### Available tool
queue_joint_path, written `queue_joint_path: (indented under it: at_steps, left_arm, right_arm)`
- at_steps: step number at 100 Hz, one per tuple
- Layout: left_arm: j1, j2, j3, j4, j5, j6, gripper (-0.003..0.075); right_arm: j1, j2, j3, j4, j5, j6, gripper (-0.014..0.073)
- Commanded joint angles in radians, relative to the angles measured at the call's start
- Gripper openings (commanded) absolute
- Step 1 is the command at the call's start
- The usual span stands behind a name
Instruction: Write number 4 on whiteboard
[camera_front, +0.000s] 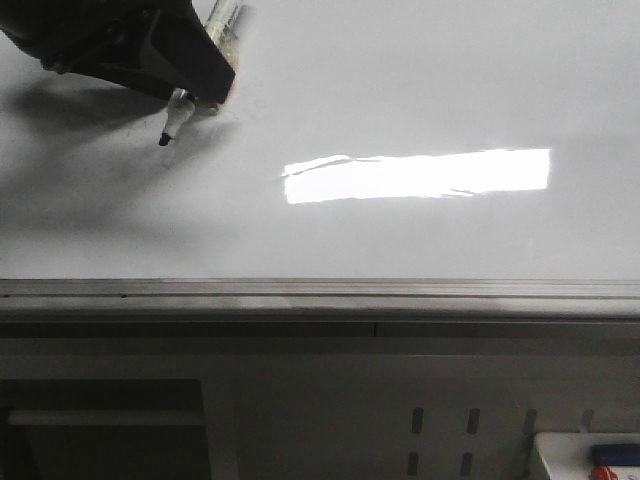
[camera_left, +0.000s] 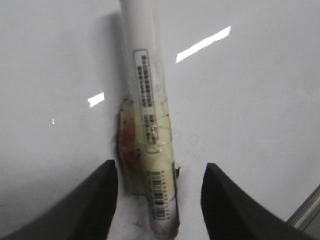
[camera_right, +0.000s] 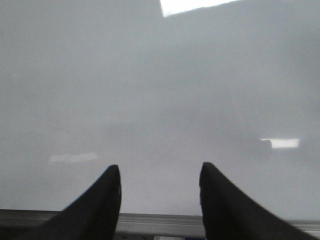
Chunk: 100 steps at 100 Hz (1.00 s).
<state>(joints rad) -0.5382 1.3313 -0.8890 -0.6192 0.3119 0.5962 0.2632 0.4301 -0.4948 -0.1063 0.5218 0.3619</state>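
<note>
The whiteboard fills the upper front view as a glossy white surface; no number 4 shows on it in any view. A white marker pen with yellowish tape on its barrel points its dark tip down and left. My left gripper is at the board's top left, over the pen. In the left wrist view the pen lies between the fingers of the left gripper, which is open: one finger is close to the tape and a clear gap remains at the other. My right gripper is open and empty over the board.
A grey metal rail runs along the board's lower edge and also shows under the right gripper. A bright rectangular light glare sits mid-board. Below the rail are a perforated panel and a white box with red and blue items.
</note>
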Motion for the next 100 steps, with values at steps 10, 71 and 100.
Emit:
queue_joint_path:
  at_steps: [10,71,100]
  left_arm:
    - [-0.001,0.024,-0.022,0.003,-0.049,-0.01,0.016]
    - [-0.136,-0.2,-0.022,0.044,0.264,0.375,-0.002]
    - [-0.285,-0.266,-0.022,0.144,0.318,0.541,-0.002]
  right_arm:
    - [0.004,0.013,-0.034,-0.002,-0.072,-0.009,0.0323]
    - [0.169,0.116,-0.182,0.421,0.028,-0.687,0.0323]
    - [0.435,0.325,-0.301,0.439,0.081,-0.892,0.0325]
